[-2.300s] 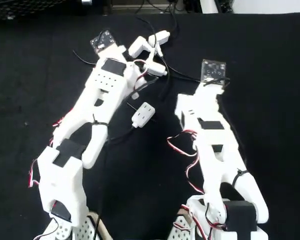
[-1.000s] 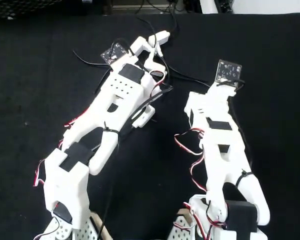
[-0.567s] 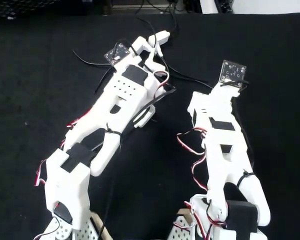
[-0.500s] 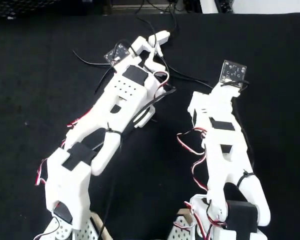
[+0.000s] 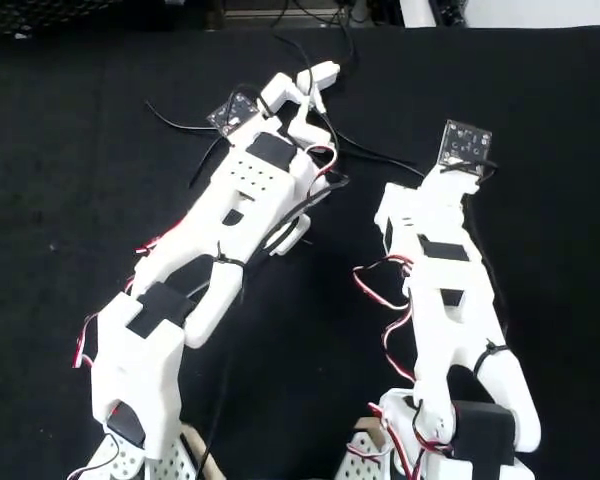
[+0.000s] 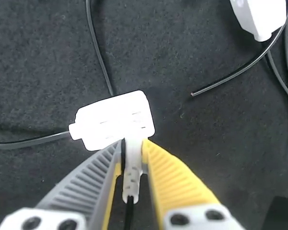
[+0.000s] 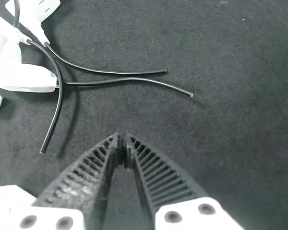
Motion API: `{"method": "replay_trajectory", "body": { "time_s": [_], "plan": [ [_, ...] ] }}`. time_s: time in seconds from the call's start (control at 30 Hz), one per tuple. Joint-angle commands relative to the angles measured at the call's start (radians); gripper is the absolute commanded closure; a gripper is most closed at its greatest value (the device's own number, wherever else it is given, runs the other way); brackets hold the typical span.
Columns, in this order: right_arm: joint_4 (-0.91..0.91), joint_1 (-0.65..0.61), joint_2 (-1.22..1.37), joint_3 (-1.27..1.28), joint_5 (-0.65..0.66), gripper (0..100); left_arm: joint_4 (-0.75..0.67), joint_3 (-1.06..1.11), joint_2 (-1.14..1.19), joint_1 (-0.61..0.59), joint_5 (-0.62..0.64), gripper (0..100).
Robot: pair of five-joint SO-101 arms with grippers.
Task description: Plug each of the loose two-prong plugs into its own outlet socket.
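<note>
At the wrist of the left arm, the left gripper (image 6: 133, 143) is clamped narrowly on a white two-prong plug (image 6: 133, 168). The plug's front end touches the near edge of a white outlet socket (image 6: 113, 120) lying flat on the black tabletop (image 6: 206, 158). The prongs are hidden, so whether they are seated cannot be told. From above, the left arm (image 5: 250, 200) stretches over that spot toward a cluster of white connectors (image 5: 315, 75) at the far side. The right arm (image 5: 440, 260) lies well apart from it. In its own wrist view the right gripper (image 7: 121, 143) is closed on nothing, tips together above bare cloth, near loose black wires (image 7: 115, 73).
</note>
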Motion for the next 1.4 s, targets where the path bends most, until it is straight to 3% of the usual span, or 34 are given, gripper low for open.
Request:
{"method": "replay_trajectory", "body": {
  "time_s": [0.0, 0.33, 0.6, 0.93, 1.13, 1.37],
  "plan": [
    [-0.015, 0.015, 0.004, -0.058, -0.014, 98.3, -0.017, -0.048, -0.003, -0.048, 0.055, 97],
    [-0.015, 0.015, 0.004, -0.056, -0.014, 98.3, -0.006, -0.140, 0.126, -0.056, 0.055, 97],
    [-0.015, 0.011, 0.004, -0.058, -0.014, 98.3, 0.204, -0.326, 0.118, -0.039, 0.052, 97],
    [-0.015, 0.009, 0.004, -0.058, -0.014, 98.3, 0.301, -0.443, 0.120, -0.076, 0.052, 97],
    [-0.015, 0.009, 0.005, -0.058, -0.014, 98.3, 0.311, -0.443, 0.129, 0.005, 0.055, 97],
    [-0.015, 0.009, 0.005, -0.058, -0.014, 98.3, 0.267, -0.371, 0.130, 0.005, 0.055, 97]
  ]
}}
